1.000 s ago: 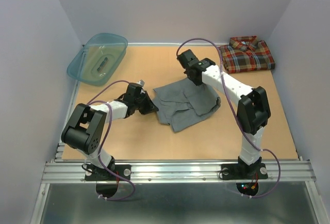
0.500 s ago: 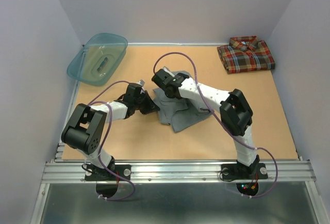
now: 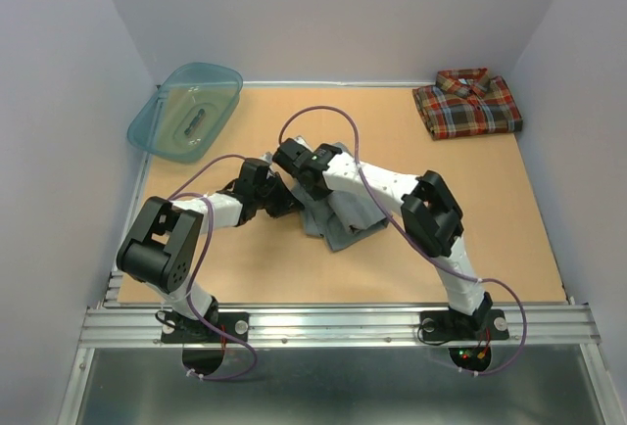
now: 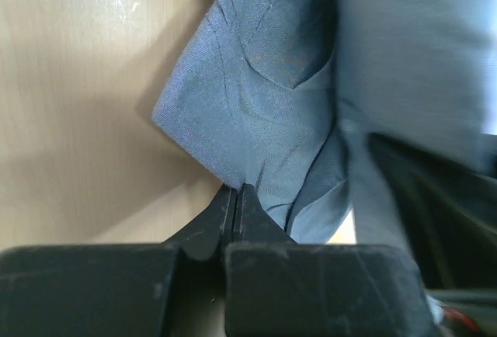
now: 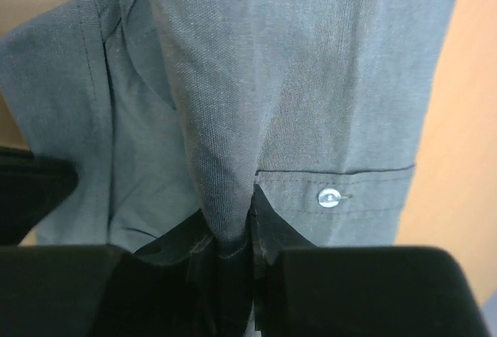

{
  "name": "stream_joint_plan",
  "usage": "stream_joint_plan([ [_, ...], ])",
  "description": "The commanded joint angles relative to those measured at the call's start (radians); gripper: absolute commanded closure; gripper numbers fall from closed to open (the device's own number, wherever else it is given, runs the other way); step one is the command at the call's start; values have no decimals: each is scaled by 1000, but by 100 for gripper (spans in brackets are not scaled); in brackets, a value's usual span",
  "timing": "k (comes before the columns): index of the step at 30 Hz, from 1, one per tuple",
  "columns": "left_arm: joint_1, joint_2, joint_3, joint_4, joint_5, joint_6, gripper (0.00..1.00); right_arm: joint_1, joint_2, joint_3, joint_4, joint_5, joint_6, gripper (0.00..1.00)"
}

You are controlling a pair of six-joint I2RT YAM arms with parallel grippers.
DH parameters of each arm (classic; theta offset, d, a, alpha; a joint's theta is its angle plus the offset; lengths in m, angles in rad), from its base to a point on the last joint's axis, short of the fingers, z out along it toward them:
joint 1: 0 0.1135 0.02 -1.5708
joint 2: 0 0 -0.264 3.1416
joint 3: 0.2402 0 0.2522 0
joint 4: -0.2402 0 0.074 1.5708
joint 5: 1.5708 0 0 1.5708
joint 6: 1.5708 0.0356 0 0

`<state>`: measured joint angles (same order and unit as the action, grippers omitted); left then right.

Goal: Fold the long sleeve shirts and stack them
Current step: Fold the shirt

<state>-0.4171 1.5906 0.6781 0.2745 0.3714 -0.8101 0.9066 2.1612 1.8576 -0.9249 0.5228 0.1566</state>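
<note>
While the grey shirt lies bunched up near the middle of the table, both arms meet at its left edge. The cloth is gathered in loose folds rather than spread flat, and part of it is hidden under the right arm in the top view.

The left wrist view shows a pointed corner of the grey shirt running down into the left gripper. Its jaws are pressed together with the tip of the fabric caught between them, and bare tabletop lies to the left of the corner.

The right wrist view shows a ridge of the grey shirt rising out of the right gripper, whose jaws pinch that fold tightly. A small pale button sits on a stitched band just to the right of the pinch.

From above, the left gripper reaches in from the left side. The right gripper comes across from the right, its arm stretched over the shirt. The two grippers are just beside each other.

The plaid shirt rests folded, collar up, in the far right corner of the table, well apart from the grey one. A teal basin leans tilted at the far left corner.
</note>
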Motion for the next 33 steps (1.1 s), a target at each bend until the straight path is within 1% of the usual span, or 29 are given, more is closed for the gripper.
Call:
stream_joint_plan([
  [1,1,-32,-17,38,20,-3,100,2,38,46,17,-56,95,76],
  [2,1,-31,-18,41,20,-3,100,3,38,49,18,-72,104,72],
  [3,1,-34,-21,42,20,-4,100,2,38,51,20,-81,113,71],
  [5,1,-35,-23,45,20,-4,100,3,25,52,27,-96,146,63],
  [6,1,-35,-25,45,20,-6,100,3,16,52,40,-119,159,62],
  [7,1,-35,-26,45,20,-8,100,3,6,54,44,-130,165,54],
  [10,1,-40,-31,48,18,-9,100,2,-27,45,66,-170,185,46],
  [14,1,-52,-34,46,15,-11,100,0,-78,0,121,-178,216,46],
  [16,1,-54,-38,46,12,-12,100,0,-109,-26,146,-176,234,48],
  [18,1,-55,-38,48,12,-14,100,0,-123,-54,175,-173,245,58],
  [19,1,-55,-40,46,12,-14,100,-2,-129,-60,179,-173,250,70],
  [22,1,-57,-41,49,12,-15,100,0,-124,-74,198,-170,255,86],
  [28,1,-61,-45,46,14,-18,100,-3,-130,-115,233,-205,277,86],
  [30,1,-83,-43,26,6,-12,100,-6,-162,-124,248,-202,279,81],
  [31,1,-96,-38,2,-15,-11,98,-12,-175,-133,251,-204,278,78],
  [32,1,-131,-37,-15,-31,-5,96,-20,-190,-139,251,-207,279,70],
  [33,3,-151,-32,-32,-48,0,94,-31,-222,-147,259,-217,279,66],
])
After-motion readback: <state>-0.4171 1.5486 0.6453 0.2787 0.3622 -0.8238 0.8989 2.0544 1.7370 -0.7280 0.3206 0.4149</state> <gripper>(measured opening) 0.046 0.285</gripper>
